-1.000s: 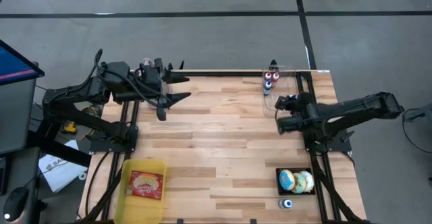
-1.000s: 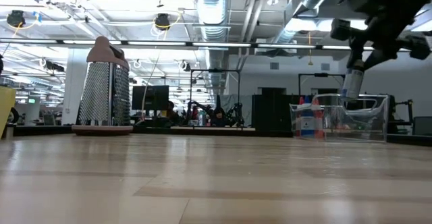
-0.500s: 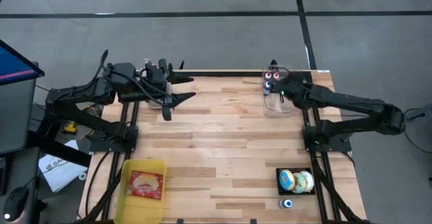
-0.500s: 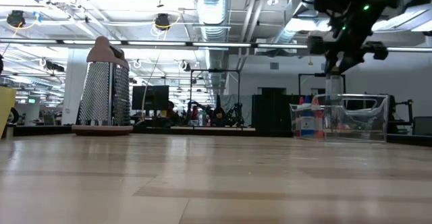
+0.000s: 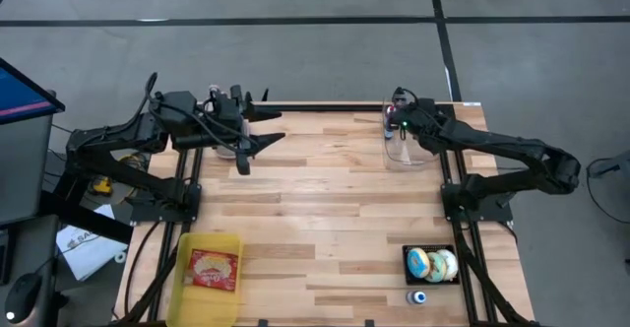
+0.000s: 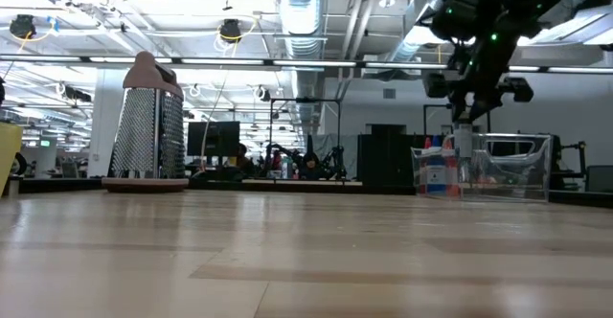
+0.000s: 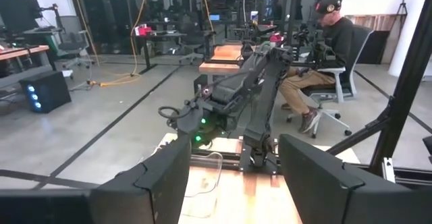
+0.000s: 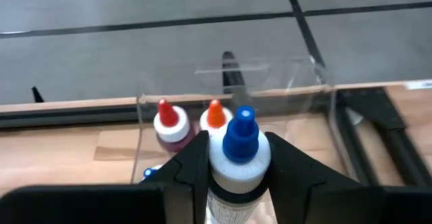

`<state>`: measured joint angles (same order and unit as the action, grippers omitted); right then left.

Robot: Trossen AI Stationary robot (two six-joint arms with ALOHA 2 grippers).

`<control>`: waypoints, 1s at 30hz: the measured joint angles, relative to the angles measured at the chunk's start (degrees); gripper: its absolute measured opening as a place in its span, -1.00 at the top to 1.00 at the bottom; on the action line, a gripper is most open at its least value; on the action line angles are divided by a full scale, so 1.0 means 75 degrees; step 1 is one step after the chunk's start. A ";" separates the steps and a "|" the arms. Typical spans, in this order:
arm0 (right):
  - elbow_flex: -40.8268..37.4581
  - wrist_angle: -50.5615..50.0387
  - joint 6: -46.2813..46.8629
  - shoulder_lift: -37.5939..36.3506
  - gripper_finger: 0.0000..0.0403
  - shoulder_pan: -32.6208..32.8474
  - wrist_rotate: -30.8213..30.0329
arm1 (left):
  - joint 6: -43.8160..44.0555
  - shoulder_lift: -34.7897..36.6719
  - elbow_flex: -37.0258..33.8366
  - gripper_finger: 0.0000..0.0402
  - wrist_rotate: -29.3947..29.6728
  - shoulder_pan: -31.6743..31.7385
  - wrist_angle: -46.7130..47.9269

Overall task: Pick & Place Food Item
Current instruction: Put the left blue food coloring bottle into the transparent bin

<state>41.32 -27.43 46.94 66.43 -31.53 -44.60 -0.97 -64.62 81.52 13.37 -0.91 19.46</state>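
Note:
My right gripper (image 5: 398, 124) is at the table's far right, over a clear plastic bin (image 5: 406, 142), and is shut on a white bottle with a blue cap (image 8: 237, 158). Behind it in the right wrist view, a red-capped bottle (image 8: 167, 124) and an orange-capped bottle (image 8: 214, 116) stand in the bin (image 8: 145, 109). In the low view the held bottle (image 6: 464, 142) hangs at the bin's rim (image 6: 498, 138). My left gripper (image 7: 233, 183) is open and level, high over the table's far left (image 5: 266, 130), holding nothing. My right gripper pinches the bottle's white shoulder (image 8: 217, 162), just below the blue cap, between its two fingers (image 8: 287, 166), one on each side. The fingers slant down from the table's right side. The bottle stays upright, cap up, lifted over the bin.
A metal box grater (image 6: 146, 124) stands at the far left. A yellow tray (image 5: 187, 251) with a wrapped food item sits at the near left. A black tray (image 5: 408, 252) of donuts and a loose blue-capped bottle (image 5: 418, 296) are at the near right. A person sits beyond the table (image 7: 322, 45).
My right gripper has swung from beside the table's right edge toward the far edge, carrying the bottle, and its wrist has rolled. It now hangs over the clear bin. The bottle has stayed in the hold throughout.

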 joint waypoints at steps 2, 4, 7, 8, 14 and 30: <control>-0.0224 0.0373 0.0065 0.0044 0.48 -0.0002 0.0086 | 0.0005 0.0000 0.0000 -0.09 0.0043 0.0000 -0.0003; -0.0380 0.0400 0.0121 0.0036 0.48 -0.0023 0.0129 | 0.0077 0.0000 0.0000 -0.09 0.0046 0.0000 0.0000; -0.0440 0.0530 -0.0020 0.0034 0.48 -0.0023 0.0108 | 0.0136 0.0000 0.0000 -0.09 0.0047 0.0000 -0.0003; -0.0441 0.0549 -0.0084 0.0037 0.48 -0.0023 0.0105 | 0.0143 0.0000 0.0000 -0.09 0.0049 0.0002 -0.0003; -0.0449 0.0629 -0.0114 0.0287 0.48 -0.0020 0.0060 | 0.0146 0.0000 0.0000 -0.09 0.0070 0.0000 -0.0003; -0.1458 0.1991 -0.0030 0.0170 0.48 -0.0015 0.0216 | 0.0224 0.0000 0.0000 -0.09 0.0188 0.0003 -0.0055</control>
<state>30.38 -12.50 46.72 67.70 -31.64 -42.98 0.71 -64.62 81.52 14.78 -0.89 19.05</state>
